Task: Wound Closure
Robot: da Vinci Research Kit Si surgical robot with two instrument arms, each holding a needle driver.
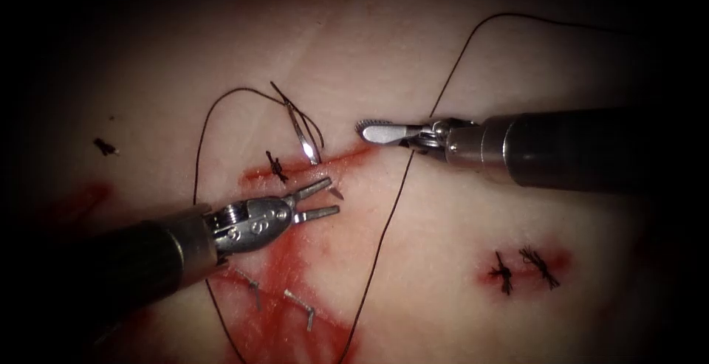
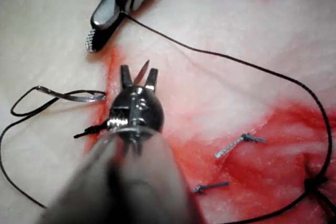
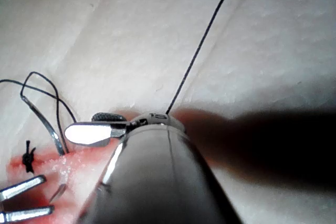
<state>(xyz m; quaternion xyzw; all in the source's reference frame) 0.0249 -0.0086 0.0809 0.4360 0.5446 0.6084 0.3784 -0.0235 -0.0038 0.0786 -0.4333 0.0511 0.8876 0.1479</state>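
The curved needle (image 1: 303, 131) is in the tissue (image 1: 458, 216). Its rear part stands up just above the cut (image 1: 347, 156), and its tip (image 1: 337, 191) pokes out below the cut. My left tool (image 1: 332, 196) comes in from the lower left with its jaws open on either side of that tip (image 2: 143, 69), holding nothing. At the cut's right end my right tool (image 1: 369, 129) hovers with its jaws slightly open and empty. The black thread (image 1: 388, 224) loops from the needle's rear and passes under the right tool. A tied knot (image 1: 277, 165) sits on the cut's left part.
Red fluid (image 1: 295, 297) covers the tissue below the left tool, with two short metal-grey pieces (image 1: 299, 308) lying in it. A second small wound with two knots (image 1: 524, 268) lies at the lower right. A thread scrap (image 1: 103, 146) rests at the far left.
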